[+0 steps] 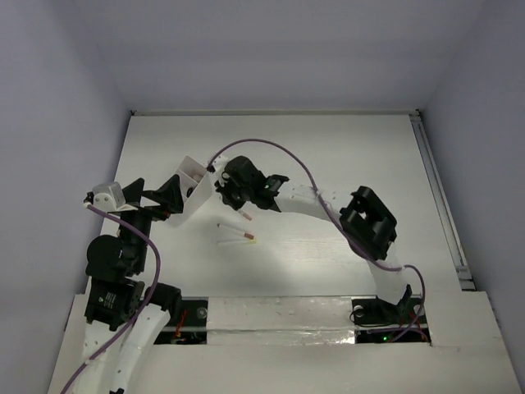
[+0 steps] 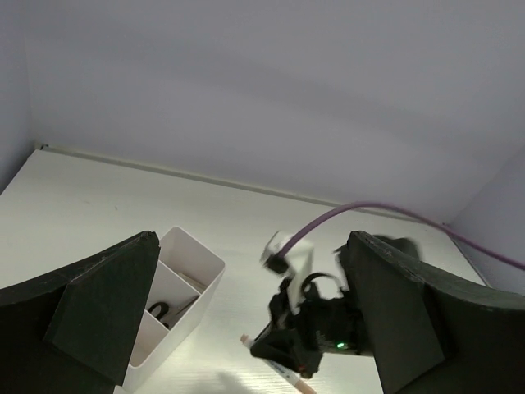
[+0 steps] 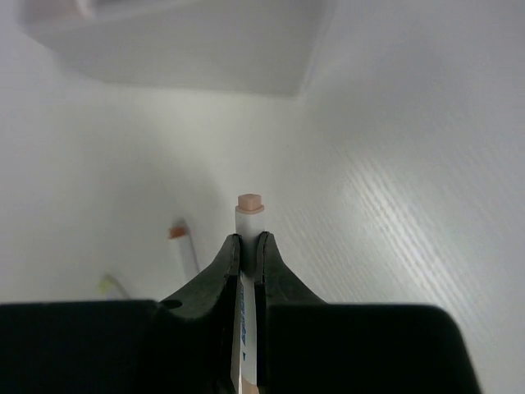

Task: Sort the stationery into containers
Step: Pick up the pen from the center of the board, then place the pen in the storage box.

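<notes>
My right gripper (image 3: 250,240) is shut on a thin white stick with a pink tip (image 3: 249,212) and holds it just above the table, right of the white three-compartment box (image 1: 190,182). The held stick also shows in the top view (image 1: 246,215) and in the left wrist view (image 2: 246,339). My left gripper (image 2: 250,246) is open wide. Its left finger (image 2: 98,320) covers part of the box (image 2: 193,267), which looks tilted in the top view. Black-handled scissors (image 2: 160,310) lie in the box's middle compartment. The eraser is out of view, and the beige block is in the box.
Two more white sticks (image 1: 236,234) lie on the table in front of the right gripper. One has a pink tip (image 3: 177,233) and one a yellow tip (image 3: 107,286). White walls close in the table on three sides. A purple cable (image 1: 271,148) arcs over the right arm.
</notes>
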### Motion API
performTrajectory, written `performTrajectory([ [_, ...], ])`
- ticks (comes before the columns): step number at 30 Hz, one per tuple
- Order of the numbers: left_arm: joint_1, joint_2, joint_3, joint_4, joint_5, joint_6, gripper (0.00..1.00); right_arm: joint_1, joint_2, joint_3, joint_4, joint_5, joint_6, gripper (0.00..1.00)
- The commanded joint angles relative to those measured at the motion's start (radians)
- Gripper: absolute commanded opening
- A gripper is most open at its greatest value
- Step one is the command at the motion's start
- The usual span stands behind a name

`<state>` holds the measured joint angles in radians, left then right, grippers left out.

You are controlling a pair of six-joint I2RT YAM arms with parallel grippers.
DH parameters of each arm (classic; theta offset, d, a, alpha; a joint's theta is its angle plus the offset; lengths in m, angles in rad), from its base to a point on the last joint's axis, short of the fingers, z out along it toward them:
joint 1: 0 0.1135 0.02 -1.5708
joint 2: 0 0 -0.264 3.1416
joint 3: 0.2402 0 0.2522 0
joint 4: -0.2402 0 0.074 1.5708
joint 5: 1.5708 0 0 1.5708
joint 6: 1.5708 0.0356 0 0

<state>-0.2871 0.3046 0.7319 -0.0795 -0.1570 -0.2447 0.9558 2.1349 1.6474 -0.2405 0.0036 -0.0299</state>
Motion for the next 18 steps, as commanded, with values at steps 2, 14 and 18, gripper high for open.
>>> performTrajectory([
  [2, -0.004, -0.012, 0.011, 0.029, -0.071, -0.008, 0.99, -0.005, -0.176, -0.011, 0.315, -0.243, 0.077, 0.00],
  [14, -0.004, -0.028, 0.004, 0.030, -0.072, -0.007, 0.99, -0.005, 0.123, 0.294, 0.868, -0.600, 0.415, 0.00],
  [18, 0.005, -0.033, 0.004, 0.030, -0.065, -0.007, 0.99, -0.005, 0.291, 0.481, 0.869, -0.622, 0.459, 0.00],
])
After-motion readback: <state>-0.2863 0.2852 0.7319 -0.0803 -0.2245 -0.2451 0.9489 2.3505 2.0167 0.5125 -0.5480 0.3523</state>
